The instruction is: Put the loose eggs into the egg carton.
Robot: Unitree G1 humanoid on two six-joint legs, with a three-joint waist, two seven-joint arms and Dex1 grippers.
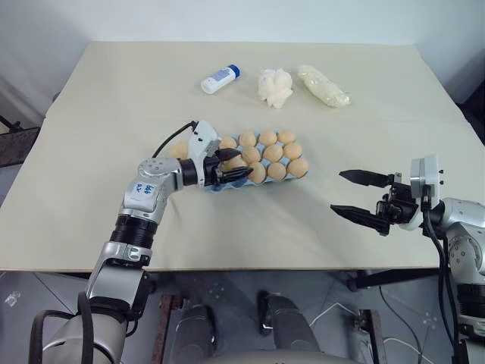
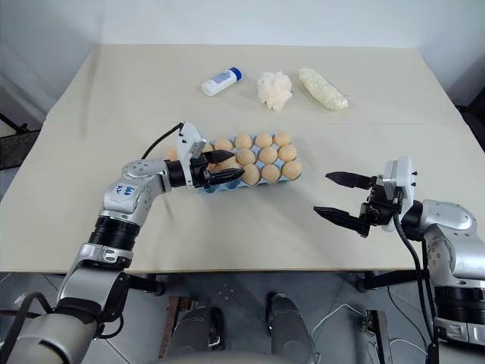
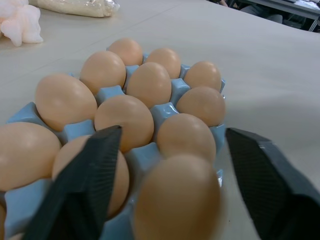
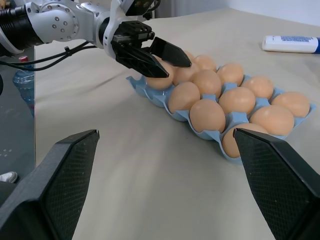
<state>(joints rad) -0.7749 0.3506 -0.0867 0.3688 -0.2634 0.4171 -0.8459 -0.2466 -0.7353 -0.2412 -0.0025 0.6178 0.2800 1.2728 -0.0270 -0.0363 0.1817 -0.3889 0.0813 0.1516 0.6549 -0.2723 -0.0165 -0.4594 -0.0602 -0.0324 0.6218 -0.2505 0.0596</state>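
The light blue egg carton (image 1: pixel 302 176) lies mid-table, its cups holding several tan-brown eggs (image 1: pixel 272 152). My left gripper (image 1: pixel 242 164) hovers over the carton's left end, open. Between its fingers (image 3: pixel 85 185) an egg (image 3: pixel 177 200) rests in a cup next to the corner one, and a gap shows on one side of it. Another egg (image 1: pixel 178 150) peeks out just left of that wrist; I cannot tell whether it sits in the carton or on the table. My right gripper (image 1: pixel 337 190) hangs open and empty to the right of the carton, well apart from it.
Along the far side of the table (image 1: pixel 98 205) lie a white bottle with a blue cap (image 1: pixel 220 79), a white lumpy plastic wad (image 1: pixel 274 87) and a clear bag of pale stuff (image 1: pixel 323 86). The table's front edge runs just below both arms.
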